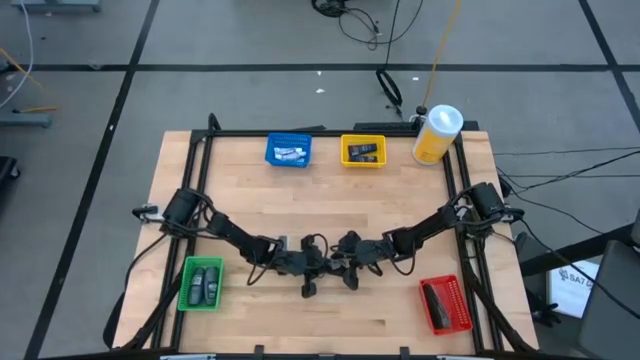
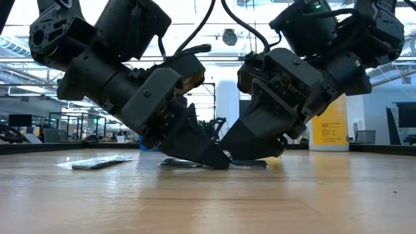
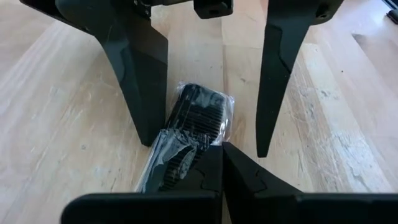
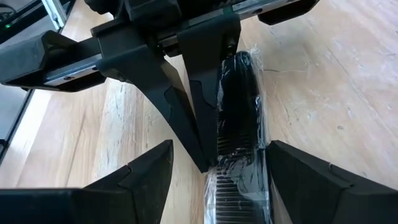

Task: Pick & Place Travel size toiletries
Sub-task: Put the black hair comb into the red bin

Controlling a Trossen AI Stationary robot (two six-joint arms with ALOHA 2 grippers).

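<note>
High view: left gripper (image 1: 308, 287) and right gripper (image 1: 351, 281) tip to tip, mid-table.
Low view: both tips down on the table (image 2: 325, 195).
Left wrist: fingers (image 3: 214, 171) pinched together beside the wrapped black comb (image 3: 189, 127).
Right wrist: jaws wide, comb lying between them.

wood table (image 1: 330, 210) | four bins, yellow bottle (image 1: 436, 134), possibly a wrapped comb (image 3: 189, 134)

Grey tiled floor (image 1: 250, 40) — bright office beyond
</note>
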